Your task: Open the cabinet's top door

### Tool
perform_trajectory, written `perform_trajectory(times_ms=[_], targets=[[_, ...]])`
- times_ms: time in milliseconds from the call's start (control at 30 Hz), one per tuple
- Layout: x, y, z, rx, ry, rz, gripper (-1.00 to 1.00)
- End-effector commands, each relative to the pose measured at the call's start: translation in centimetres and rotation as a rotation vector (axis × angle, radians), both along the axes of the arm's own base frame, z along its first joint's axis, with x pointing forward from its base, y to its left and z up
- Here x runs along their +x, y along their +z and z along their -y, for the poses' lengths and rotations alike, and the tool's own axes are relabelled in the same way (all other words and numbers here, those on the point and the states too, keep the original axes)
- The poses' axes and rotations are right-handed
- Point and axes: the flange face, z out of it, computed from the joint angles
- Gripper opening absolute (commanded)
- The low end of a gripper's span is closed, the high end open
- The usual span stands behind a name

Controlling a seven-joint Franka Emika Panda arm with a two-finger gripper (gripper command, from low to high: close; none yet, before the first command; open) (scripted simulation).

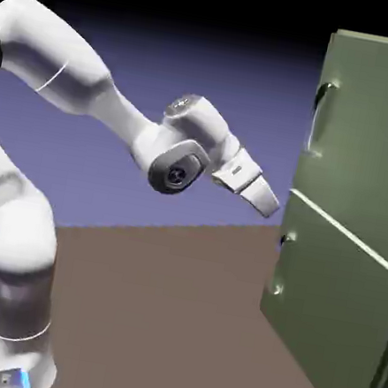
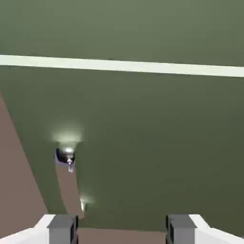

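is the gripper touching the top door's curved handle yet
No, the gripper hangs below the curved handle, with backdrop visible between them.

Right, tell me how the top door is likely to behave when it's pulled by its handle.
The top door will probably stay stiff, since it looks like one flat, thick panel. It may swing rather than slide, as its handle sits close to one upright edge. That curved bar looks smooth and shiny, so fingertips could slip along it.

One robot arm [image 1: 181, 164], one cabinet [image 1: 363, 174], two door panels [image 1: 382, 114]
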Motion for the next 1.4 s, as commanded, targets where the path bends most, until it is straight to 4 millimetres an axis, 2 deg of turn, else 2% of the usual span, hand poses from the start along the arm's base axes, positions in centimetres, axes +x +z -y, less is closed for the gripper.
perform_trajectory(times_ms=[0,367,700,1033,1367], targets=[[0.1,0.5,0.3,0.002,-0.004,0.011,0.0],[0.4,5.3,2.6,0.024,-0.038,0.134,0.0],[0.2,8.3,3.2,0.039,-0.049,0.255,0.0],[0.1,10.0,2.3,0.045,-0.049,0.383,0.0],[0.7,10.6,0.1,0.043,-0.045,0.51,0.0]])
